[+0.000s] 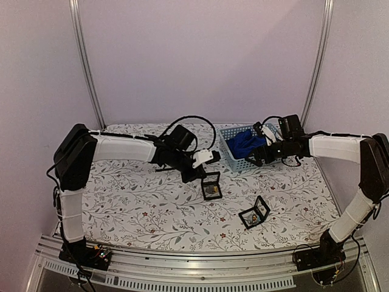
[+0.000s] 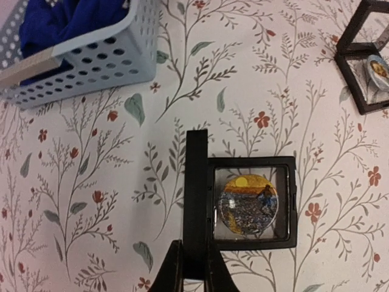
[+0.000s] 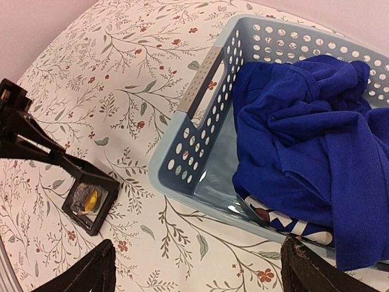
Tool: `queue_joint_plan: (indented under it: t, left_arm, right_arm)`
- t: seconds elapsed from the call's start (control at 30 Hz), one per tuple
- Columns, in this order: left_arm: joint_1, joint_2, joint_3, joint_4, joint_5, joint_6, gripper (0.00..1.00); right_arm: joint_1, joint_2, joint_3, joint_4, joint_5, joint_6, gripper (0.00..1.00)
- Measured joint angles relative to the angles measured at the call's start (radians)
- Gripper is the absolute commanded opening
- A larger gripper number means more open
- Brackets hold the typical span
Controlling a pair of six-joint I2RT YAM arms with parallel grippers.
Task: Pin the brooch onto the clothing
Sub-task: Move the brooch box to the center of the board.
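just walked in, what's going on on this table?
Early stage of pinning. The left gripper is pinched on the raised lid of a small black display case, with the round brooch inside it. The right gripper hangs wide open over the blue T-shirt, which lies bunched in the basket. A second open case lies nearby. Nothing is pinned yet.
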Motion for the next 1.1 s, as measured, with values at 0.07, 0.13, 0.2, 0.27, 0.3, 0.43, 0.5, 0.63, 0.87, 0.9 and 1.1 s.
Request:
queue_joint_plan:
  t: [0.07, 0.13, 0.2, 0.27, 0.3, 0.43, 0.5, 0.63, 0.87, 0.9, 1.1]
  left_arm:
    - [0.042, -0.033, -0.043, 0.003, -0.027, -0.051, 0.00]
    - [0.091, -0.071, -0.089, 0.005, -0.060, -0.098, 0.00]
    - [0.142, -0.109, -0.130, 0.003, -0.092, -0.137, 0.00]
    - [0.196, -0.143, -0.165, -0.001, -0.118, -0.172, 0.00]
    - [0.226, -0.159, -0.183, 0.000, -0.129, -0.188, 0.00]
    - [0.357, -0.231, -0.263, 0.010, -0.168, -0.251, 0.00]
    - [0.422, -0.263, -0.302, 0.025, -0.195, -0.272, 0.00]
    - [0.541, -0.282, -0.338, 0.049, -0.248, -0.303, 0.00]
    - [0.670, -0.282, -0.343, 0.122, -0.310, -0.335, 0.00]
    - [0.683, -0.282, -0.343, 0.132, -0.315, -0.336, 0.00]
    - [0.749, -0.279, -0.360, 0.205, -0.341, -0.345, 0.00]
  right_arm:
    - [0.000, 0.000, 0.000, 0.004, -0.006, 0.001, 0.92]
    - [0.000, 0.000, 0.000, 0.008, -0.016, 0.003, 0.92]
    - [0.000, 0.000, 0.000, 0.013, -0.023, 0.003, 0.92]
    - [0.000, 0.000, 0.000, 0.018, -0.028, 0.004, 0.92]
    - [0.000, 0.000, 0.000, 0.019, -0.031, 0.003, 0.92]
    - [0.000, 0.000, 0.000, 0.021, -0.041, 0.003, 0.93]
    - [0.000, 0.000, 0.000, 0.023, -0.046, 0.003, 0.93]
    - [0.000, 0.000, -0.001, 0.026, -0.052, 0.003, 0.93]
    - [0.000, 0.000, -0.001, 0.026, -0.060, -0.001, 0.93]
    - [0.000, 0.000, -0.001, 0.026, -0.060, -0.002, 0.93]
    - [0.000, 0.000, -0.002, 0.025, -0.060, -0.008, 0.94]
